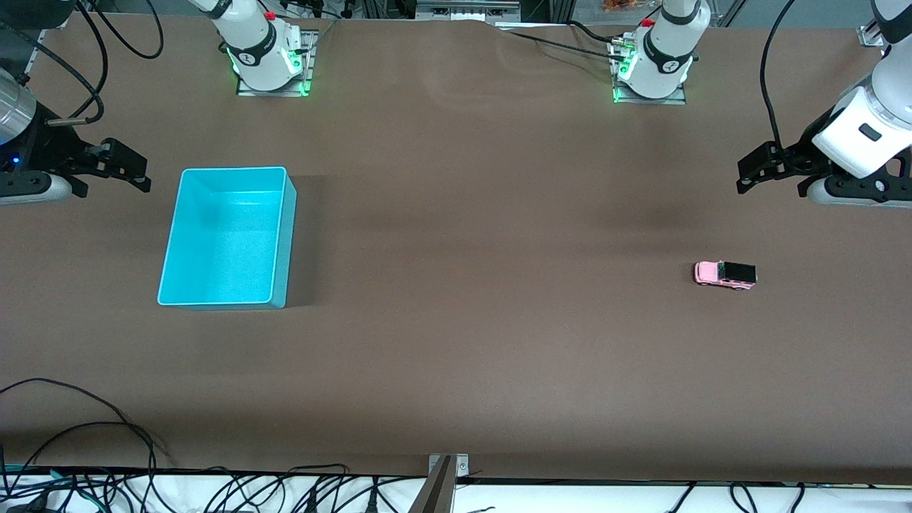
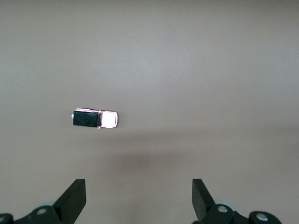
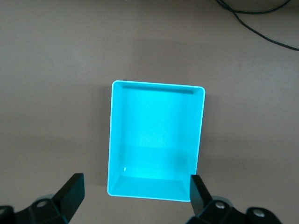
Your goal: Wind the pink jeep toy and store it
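Observation:
The pink jeep toy (image 1: 724,274) (image 2: 95,119), tiny and boxy with a black roof panel, rests on the brown table toward the left arm's end. My left gripper (image 1: 747,171) (image 2: 138,198) hovers open above the table near that end, apart from the jeep, with nothing between its fingers. The turquoise bin (image 1: 226,237) (image 3: 155,140) stands empty toward the right arm's end. My right gripper (image 1: 139,171) (image 3: 135,196) hangs open in the air beside the bin's end wall, holding nothing.
Black cables (image 1: 85,427) trail along the table's edge nearest the front camera. A metal bracket (image 1: 445,477) sits at the middle of that edge. Both arm bases (image 1: 271,57) stand at the table's farthest edge.

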You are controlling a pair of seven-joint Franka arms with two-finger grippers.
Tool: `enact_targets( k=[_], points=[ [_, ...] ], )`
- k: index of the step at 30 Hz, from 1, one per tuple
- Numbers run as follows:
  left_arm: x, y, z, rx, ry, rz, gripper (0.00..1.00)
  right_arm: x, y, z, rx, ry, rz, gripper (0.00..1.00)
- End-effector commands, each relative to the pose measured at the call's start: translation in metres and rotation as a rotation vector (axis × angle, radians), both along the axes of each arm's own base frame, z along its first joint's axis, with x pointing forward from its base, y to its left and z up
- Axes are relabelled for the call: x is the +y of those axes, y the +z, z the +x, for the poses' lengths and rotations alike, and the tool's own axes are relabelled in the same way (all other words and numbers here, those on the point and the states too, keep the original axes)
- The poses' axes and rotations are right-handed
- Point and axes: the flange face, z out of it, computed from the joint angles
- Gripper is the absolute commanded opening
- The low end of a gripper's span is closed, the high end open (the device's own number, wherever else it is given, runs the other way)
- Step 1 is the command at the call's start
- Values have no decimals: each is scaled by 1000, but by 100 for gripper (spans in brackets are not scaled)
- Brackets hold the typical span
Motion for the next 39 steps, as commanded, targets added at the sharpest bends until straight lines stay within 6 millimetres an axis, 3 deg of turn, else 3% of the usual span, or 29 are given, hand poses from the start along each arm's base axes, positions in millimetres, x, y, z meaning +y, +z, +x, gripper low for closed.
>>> enact_targets(
  k=[1, 39],
  points=[
    [2, 3, 5, 15, -18, -26, 100, -3, 7, -1, 3, 12, -11, 100],
    [2, 1, 1, 45, -21, -24, 100, -3, 7, -1, 3, 13, -9, 100]
  ],
)
